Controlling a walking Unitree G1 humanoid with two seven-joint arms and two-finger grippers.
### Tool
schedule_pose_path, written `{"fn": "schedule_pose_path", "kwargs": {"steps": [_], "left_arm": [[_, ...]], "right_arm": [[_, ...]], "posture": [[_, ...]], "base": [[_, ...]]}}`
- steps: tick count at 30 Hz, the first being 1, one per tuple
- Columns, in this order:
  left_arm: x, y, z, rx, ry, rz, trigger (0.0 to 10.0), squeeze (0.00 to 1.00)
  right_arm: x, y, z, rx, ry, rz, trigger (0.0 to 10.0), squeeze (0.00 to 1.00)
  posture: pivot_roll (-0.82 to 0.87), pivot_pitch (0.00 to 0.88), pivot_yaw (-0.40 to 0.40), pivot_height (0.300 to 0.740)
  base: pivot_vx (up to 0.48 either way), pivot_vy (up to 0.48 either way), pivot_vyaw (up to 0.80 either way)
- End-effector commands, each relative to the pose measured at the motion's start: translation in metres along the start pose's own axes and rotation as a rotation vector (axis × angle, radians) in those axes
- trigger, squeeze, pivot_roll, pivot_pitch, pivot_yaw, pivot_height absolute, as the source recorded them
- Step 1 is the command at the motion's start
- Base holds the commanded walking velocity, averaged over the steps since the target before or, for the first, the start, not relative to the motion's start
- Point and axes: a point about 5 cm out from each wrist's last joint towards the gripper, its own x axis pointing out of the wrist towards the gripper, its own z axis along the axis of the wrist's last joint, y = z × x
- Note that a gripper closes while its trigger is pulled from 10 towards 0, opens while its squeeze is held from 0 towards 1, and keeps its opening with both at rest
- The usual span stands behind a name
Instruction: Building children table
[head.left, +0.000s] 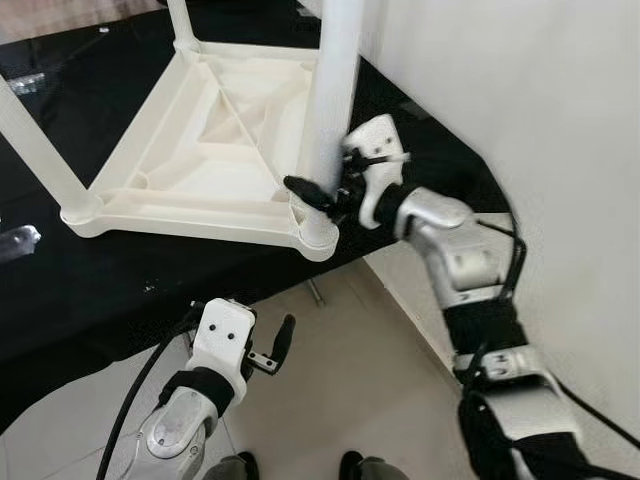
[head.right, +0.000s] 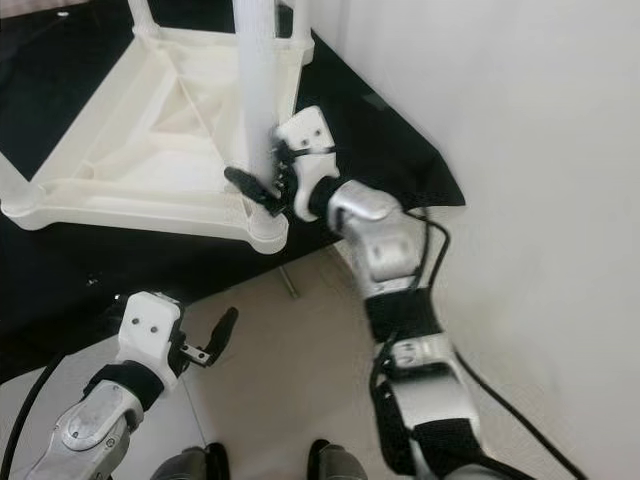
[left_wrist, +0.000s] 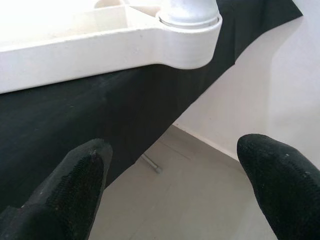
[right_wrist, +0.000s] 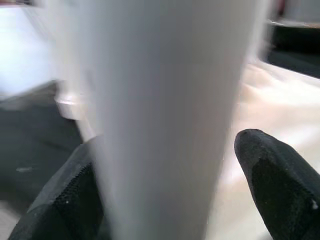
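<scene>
Upturned white children table (head.left: 215, 140) lying underside-up on black-covered table (head.left: 90, 290), near corner socket (head.left: 316, 236) right at the black edge. Near leg (head.left: 335, 95) standing in that socket, 4 legs visible in all. Right hand (head.left: 322, 192) low on near leg, fingers (right_wrist: 272, 172) either side of it, not gripped yet. Best bet: press straight down along leg axis, no sideways lean, or corner could slide off edge. Left hand (head.left: 272, 352) wide and empty below the edge, over tiled floor (head.left: 350, 370). White wall (head.left: 540, 100) close on right, little elbow room; floor side open.
</scene>
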Motion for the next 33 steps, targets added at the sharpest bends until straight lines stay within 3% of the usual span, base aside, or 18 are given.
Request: {"fn": "schedule_pose_path", "kwargs": {"steps": [1,5,11,12,14,15,21,28,30,33], "left_arm": [[-0.005,-0.002,-0.003,-0.009,0.011,0.002,10.0,0.0],[-0.012,-0.003,-0.001,-0.015,0.014,-0.001,10.0,0.0],[-0.025,-0.005,0.001,-0.014,0.024,-0.003,10.0,0.0],[-0.027,-0.005,0.001,-0.014,0.028,-0.004,10.0,0.0],[-0.028,-0.006,0.001,-0.014,0.031,-0.005,10.0,0.0],[-0.03,-0.006,0.002,-0.015,0.034,-0.006,10.0,0.0],[-0.034,-0.007,0.003,-0.021,0.043,-0.008,10.0,0.0],[-0.033,-0.008,0.002,-0.029,0.048,-0.017,10.0,0.0],[-0.029,-0.007,0.001,-0.032,0.047,-0.017,10.0,0.0],[-0.024,-0.006,-0.001,-0.031,0.043,-0.012,10.0,0.0]], "right_arm": [[0.002,0.007,0.001,0.0,-0.021,0.159,10.0,0.0],[0.002,-0.001,0.006,-0.02,-0.027,0.246,10.0,0.0],[0.002,-0.012,0.007,0.026,-0.05,0.343,10.0,0.0],[0.002,-0.012,0.006,0.024,-0.04,0.355,2.8,0.0],[0.002,-0.012,0.004,0.023,-0.034,0.368,2.8,0.0],[0.001,-0.012,0.002,0.029,-0.029,0.394,0.0,0.0],[-0.002,-0.015,0.0,0.046,-0.042,0.422,0.0,0.0],[-0.01,-0.024,0.0,-0.003,-0.057,0.296,0.0,0.0],[-0.016,-0.024,-0.003,-0.014,-0.059,0.171,0.0,0.0],[-0.023,-0.01,-0.016,-0.052,0.003,-0.209,0.0,0.0]], "posture": [[0.09,0.212,-0.068,0.74],[0.12,0.235,-0.06,0.74],[0.15,0.271,-0.049,0.74],[0.15,0.283,-0.047,0.74],[0.15,0.283,-0.047,0.74],[0.15,0.295,-0.043,0.74],[0.13,0.31,-0.039,0.74],[0.08,0.294,-0.043,0.74],[0.07,0.284,-0.05,0.74],[0.06,0.271,-0.06,0.74]], "base": [[0.0,0.0,0.0],[0.0,0.0,0.0],[0.0,0.0,0.0],[0.0,0.0,0.0],[0.0,0.0,0.0],[0.0,0.0,0.0],[0.0,0.0,0.0],[0.0,0.0,0.0],[0.0,0.0,0.0],[0.0,0.0,0.0]]}}
